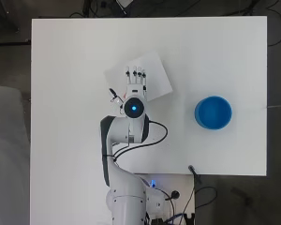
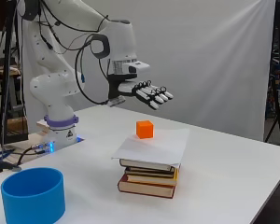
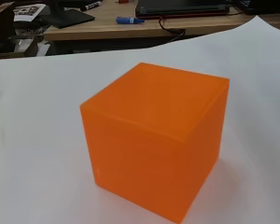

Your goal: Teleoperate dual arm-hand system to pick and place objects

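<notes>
The blue bowl (image 2: 33,193) is sitting on the tabletop (image 2: 233,186), far off to one side of the hand and much lower down. In the side view it is at the left, near the front edge. It is probably where the cube should go, so the trip there is long. A cube that is not held well could fall out on the way.

The hand (image 2: 147,91) is hanging in the air with its fingers (image 2: 159,95) stretched out almost flat. It is holding nothing.

The orange cube (image 2: 144,129) is sitting just under the hand, with clear air between them. It is resting on a white sheet of paper (image 2: 158,149), and the paper is lying on a stack of books (image 2: 149,179).

Here is what could go wrong. The paper looks smooth, so the cube could slide away if a finger bumps its side before the hand is closing around it. The cube could then drop off the books onto the tabletop. The paper could slide too, since one side of it is sticking out past the books. The stack is not lined up neatly, so a hard push down could tip it. Also, the flat fingers are covering the cube from above, so the overhead view is showing only a sliver of it.
</notes>
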